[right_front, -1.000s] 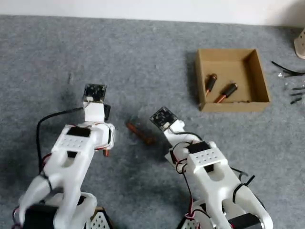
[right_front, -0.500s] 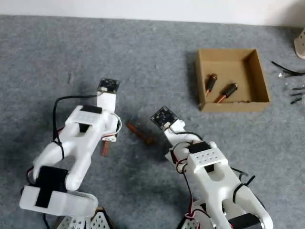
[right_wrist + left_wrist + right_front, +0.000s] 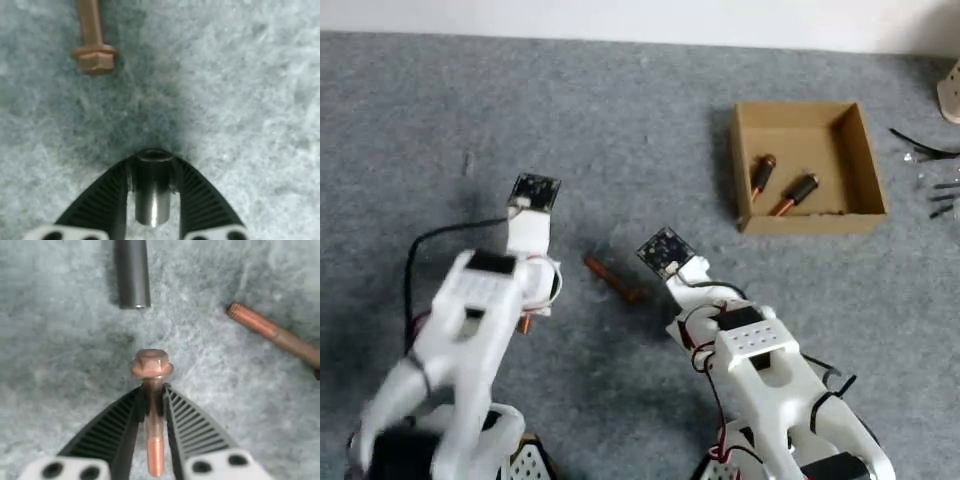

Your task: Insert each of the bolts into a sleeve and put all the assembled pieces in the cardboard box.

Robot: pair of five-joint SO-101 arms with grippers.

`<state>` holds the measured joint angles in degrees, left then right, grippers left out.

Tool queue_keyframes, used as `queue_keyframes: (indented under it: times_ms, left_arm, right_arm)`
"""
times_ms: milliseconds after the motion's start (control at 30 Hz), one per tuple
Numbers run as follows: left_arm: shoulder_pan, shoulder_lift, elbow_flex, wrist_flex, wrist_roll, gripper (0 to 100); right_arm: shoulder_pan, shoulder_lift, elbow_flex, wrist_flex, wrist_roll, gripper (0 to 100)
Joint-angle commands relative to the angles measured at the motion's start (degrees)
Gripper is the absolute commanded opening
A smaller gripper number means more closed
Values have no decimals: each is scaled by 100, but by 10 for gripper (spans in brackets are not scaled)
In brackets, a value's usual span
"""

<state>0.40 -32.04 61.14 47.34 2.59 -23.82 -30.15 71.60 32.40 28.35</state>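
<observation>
My left gripper (image 3: 152, 390) is shut on a copper bolt (image 3: 152, 371), whose hex head points away from the jaws. Beyond that head a loose black sleeve (image 3: 132, 272) lies on the grey carpet. My right gripper (image 3: 152, 161) is shut on another black sleeve (image 3: 151, 187), its open end facing forward. A second copper bolt (image 3: 613, 280) lies on the carpet between the two arms, and its head shows as the loose bolt (image 3: 93, 45) ahead of my right gripper. The cardboard box (image 3: 740, 170) stands at the back right and holds two assembled pieces (image 3: 761, 175) (image 3: 794, 194).
Small black parts (image 3: 932, 180) are scattered on the carpet right of the box. A pale object (image 3: 950, 92) sits at the far right edge. Bare carpet stretches across the back left and between the arms and the box.
The left arm swung back to the left and pulled in slightly, now holding its bolt. The right arm stayed almost where it was with its sleeve.
</observation>
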Motion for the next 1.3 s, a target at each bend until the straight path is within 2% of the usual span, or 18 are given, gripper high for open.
queue_keyframes:
  times_ms: [0, 133, 300, 500, 633, 700, 933, 1067, 1167, 1267]
  left_arm:
    - [-75, -1859, 752, -369, -53, 6]
    - [-75, -3503, 1657, -686, -53, 6]
    - [-75, -5244, 2457, -721, -62, 6]
    - [-75, -7178, 3292, -695, -44, 8]
    - [-75, -7231, 3371, -721, -44, 10]
    - [-66, -7143, 3371, -809, -44, 10]
    - [-4, -7134, 3565, -2154, -53, 11]
    - [57, -7134, 3547, -3587, -18, 7]
    - [462, -7134, 3547, -4413, -18, 7]
    - [1235, -7134, 3547, -4888, -18, 7]
  right_arm:
    - [66, -251, 13, -145, -62, 5]
    - [57, -1218, 382, -154, -97, 5]
    - [48, -3196, 1270, -145, -132, 5]
    - [48, -5807, 2132, 40, -844, 5]
    - [48, -7424, 2290, 488, -1407, 5]
    - [-40, -7618, 2264, 505, -1662, 5]
    - [-1288, -7248, 2281, -286, -1793, 5]
    - [-1420, -7248, 2545, -549, -1793, 5]
    - [-1411, -7248, 2571, -743, -1793, 5]
    - [-1429, -7248, 2571, -1007, -1793, 5]
